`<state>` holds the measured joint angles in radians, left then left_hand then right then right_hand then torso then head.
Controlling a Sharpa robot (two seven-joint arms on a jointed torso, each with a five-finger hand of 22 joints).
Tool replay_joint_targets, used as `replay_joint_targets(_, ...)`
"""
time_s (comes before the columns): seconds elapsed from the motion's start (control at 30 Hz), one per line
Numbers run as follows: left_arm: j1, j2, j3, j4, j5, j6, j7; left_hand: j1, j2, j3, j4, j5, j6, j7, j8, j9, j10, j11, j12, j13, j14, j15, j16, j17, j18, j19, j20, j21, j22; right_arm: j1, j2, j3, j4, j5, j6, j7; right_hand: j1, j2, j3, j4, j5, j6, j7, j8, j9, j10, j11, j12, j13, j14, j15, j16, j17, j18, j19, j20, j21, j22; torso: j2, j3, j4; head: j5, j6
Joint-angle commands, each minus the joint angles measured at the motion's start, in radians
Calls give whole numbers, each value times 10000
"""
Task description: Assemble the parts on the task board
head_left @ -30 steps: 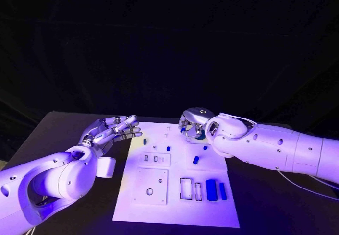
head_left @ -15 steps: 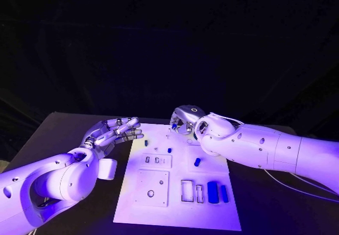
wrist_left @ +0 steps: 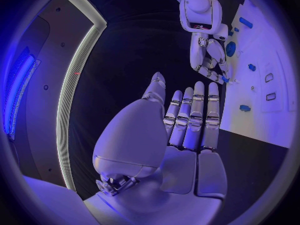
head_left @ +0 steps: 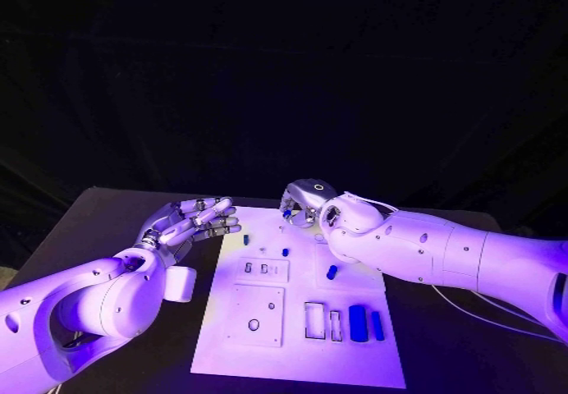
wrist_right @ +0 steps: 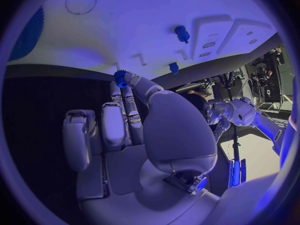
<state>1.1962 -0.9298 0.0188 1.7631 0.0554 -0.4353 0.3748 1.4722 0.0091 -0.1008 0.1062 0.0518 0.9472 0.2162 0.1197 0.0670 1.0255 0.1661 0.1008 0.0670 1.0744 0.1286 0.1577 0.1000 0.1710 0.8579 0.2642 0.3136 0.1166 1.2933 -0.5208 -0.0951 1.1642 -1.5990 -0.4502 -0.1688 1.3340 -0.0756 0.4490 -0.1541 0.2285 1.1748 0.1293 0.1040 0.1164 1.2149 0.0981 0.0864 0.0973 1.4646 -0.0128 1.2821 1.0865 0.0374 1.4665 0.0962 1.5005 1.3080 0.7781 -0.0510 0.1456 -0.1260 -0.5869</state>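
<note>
The right hand (head_left: 305, 202) hung over the far end of the white task board (head_left: 296, 345), and its own arm hid much of that end in the head view; the right wrist view showed it pinching a small blue toothed part (wrist_right: 120, 78) between thumb and fingertip, the other fingers curled in. The left hand (head_left: 190, 220) hovered just beside the board's far left corner, empty, fingers straight and close together. Near the board's front edge, blue blocks (head_left: 358, 322) lay beside rectangular slots, whether seated in recesses I could not tell, and small blue pieces (head_left: 332, 272) lay scattered mid-board.
</note>
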Motion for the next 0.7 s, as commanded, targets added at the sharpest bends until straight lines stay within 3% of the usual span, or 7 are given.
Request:
replay_joint_targets(0.03,21,19,10,36,-4,207,33,79,37,-9,-66,0,19,27,-52,-12,20,45,-50,-13,50,-2,-57,11,138,60,6,21,-17,-38,59,-4,-67,15,44,145,146,98,67,-12,35,-13,51,-41,12,398,-345,55,232,256,-38,42,-10,-87,256,-59,31,1353,2,1,12,14,-2)
replay_joint_targets(0.7,39,29,10,28,-5,243,-2,104,41,-10,-93,0,17,29,-66,-11,18,47,-66,-13,55,0,-73,10,137,62,5,17,-24,-98,295,-13,-477,-11,196,53,39,13,123,53,-50,-177,107,-154,43,230,-279,-118,243,209,19,-18,-150,-48,127,-12,-57,1196,4,-16,32,-14,0)
